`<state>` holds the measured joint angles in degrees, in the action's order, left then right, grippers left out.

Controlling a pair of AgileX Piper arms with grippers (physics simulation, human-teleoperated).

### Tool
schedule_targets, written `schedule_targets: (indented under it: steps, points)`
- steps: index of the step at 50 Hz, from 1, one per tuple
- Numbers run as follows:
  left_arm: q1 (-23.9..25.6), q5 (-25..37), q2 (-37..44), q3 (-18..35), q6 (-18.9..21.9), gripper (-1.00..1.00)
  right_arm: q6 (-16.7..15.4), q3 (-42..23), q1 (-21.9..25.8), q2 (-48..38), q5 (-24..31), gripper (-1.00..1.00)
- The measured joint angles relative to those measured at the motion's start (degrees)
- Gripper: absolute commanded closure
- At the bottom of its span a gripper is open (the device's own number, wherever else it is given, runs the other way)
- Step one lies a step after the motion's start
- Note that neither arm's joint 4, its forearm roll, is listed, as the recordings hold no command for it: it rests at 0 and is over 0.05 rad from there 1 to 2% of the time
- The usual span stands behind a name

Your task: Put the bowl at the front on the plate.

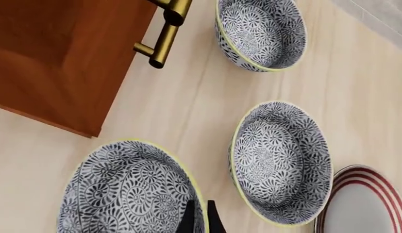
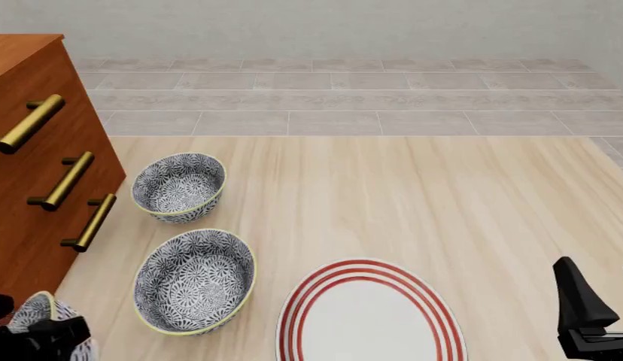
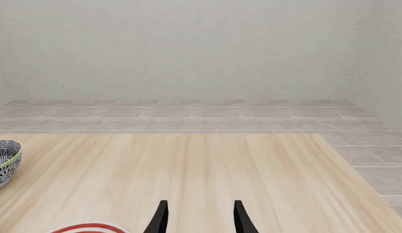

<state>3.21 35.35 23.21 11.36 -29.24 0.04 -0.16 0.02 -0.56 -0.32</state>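
Observation:
The bowl (image 1: 123, 189) at the front, blue-grey floral with a yellow-green rim, sits at the near left corner of the table, and only part of it (image 2: 32, 310) shows in the front view. My left gripper (image 1: 200, 219) has its two thin fingers close together astride this bowl's rim, one inside and one outside. In the front view the left gripper (image 2: 50, 332) covers the bowl's near side. The plate (image 2: 372, 320), white with red rings, lies to its right at the front centre. My right gripper (image 3: 199, 218) hangs open beyond the plate's right side, holding nothing.
Two more floral bowls stand behind the front one: a middle bowl (image 2: 194, 280) next to the plate, and a far bowl (image 2: 179, 186). A wooden cabinet (image 2: 31, 158) with brass handles (image 2: 89, 222) rises along the left edge. A tiled strip and wall lie behind.

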Motion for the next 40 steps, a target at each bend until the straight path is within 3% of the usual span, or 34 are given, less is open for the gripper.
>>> schedule_targets:
  steps: [17, 40]
  points:
    - [3.6, 3.3, -0.7, 4.5, -2.0, 1.00, 0.0, 0.0, 0.0, 0.0, 0.0, -1.00]
    - [9.5, 7.4, 1.6, 16.0, -2.5, 1.00, 0.0, 0.0, 0.0, 0.0, 0.0, -1.00]
